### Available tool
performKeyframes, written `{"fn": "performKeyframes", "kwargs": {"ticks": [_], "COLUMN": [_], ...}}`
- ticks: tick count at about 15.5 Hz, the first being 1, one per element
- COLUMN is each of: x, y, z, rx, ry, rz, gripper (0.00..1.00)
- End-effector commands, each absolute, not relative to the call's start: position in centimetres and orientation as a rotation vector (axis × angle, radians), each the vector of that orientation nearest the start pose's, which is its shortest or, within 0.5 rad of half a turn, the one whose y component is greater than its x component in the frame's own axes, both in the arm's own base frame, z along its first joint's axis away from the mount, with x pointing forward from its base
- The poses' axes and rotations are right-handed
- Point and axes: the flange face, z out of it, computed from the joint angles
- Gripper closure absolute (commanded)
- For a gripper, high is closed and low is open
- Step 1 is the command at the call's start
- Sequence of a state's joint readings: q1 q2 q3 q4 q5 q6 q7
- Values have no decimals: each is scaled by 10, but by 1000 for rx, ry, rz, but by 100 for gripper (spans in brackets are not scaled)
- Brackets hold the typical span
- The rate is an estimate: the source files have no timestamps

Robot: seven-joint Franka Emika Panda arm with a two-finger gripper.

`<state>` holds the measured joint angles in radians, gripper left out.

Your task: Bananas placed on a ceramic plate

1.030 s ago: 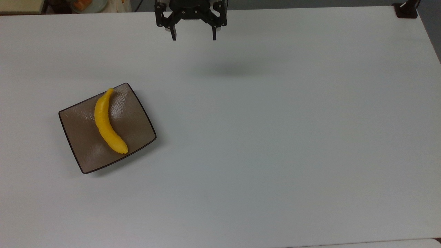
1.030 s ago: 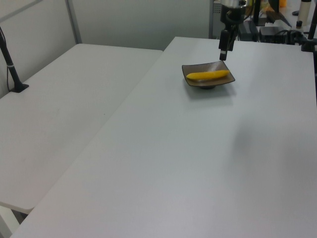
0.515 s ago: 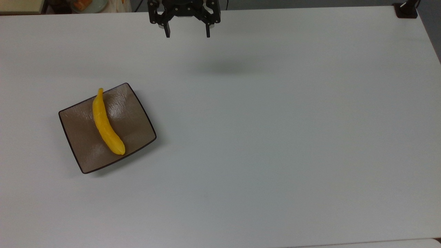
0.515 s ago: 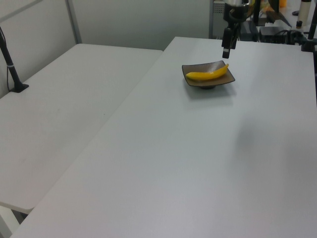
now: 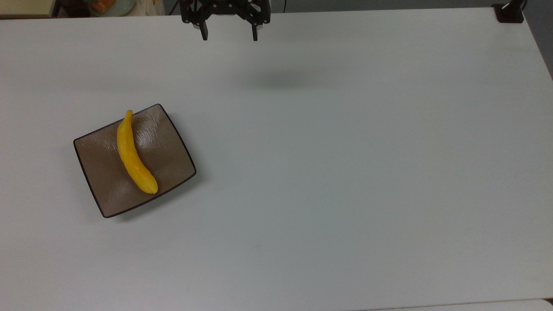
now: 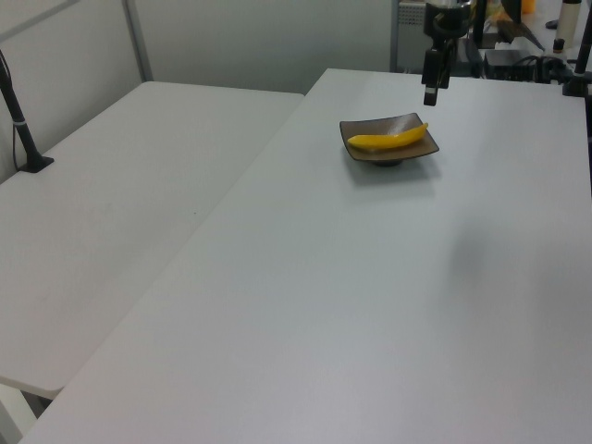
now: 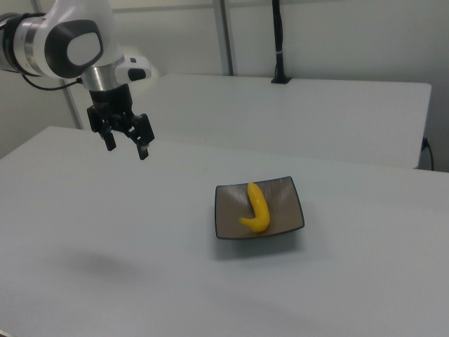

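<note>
A bright yellow banana [image 5: 133, 154] lies diagonally across the square brown ceramic plate [image 5: 99, 168] at the top view's left. Its stem end reaches the plate's far rim. The banana [image 7: 256, 208] and plate [image 7: 284, 210] also show in the right view, and the banana [image 6: 388, 140] on the plate [image 6: 364, 129] in the left view. My gripper [image 5: 228, 36] hangs open and empty high above the table at the top view's upper edge, well away from the plate. In the right view the gripper [image 7: 127, 149] is up and to the left of the plate.
The white table [image 5: 345, 172] stretches wide to the top view's right of the plate. A second white table [image 6: 111, 213] adjoins at the left view's left. A black post base [image 5: 509, 12] stands at the top view's far right corner. Clutter [image 6: 518, 46] sits behind the table in the left view.
The open gripper has drawn back toward the top view's upper edge and slightly left. The banana rocked on the plate and settled with its stem nearer the top view's left.
</note>
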<state>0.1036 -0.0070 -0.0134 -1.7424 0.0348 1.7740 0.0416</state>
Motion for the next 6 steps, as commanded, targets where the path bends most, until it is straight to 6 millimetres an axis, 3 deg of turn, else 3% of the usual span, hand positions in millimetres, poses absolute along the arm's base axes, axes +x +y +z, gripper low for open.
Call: {"fn": "performKeyframes", "kwargs": {"ticks": [1, 6], "x": [548, 548], "y": [45, 45], "z": [566, 567], "rx": [-3153, -3159], "ry": [-98, -95], "rz": [4, -2], "gripper": [0, 0]}}
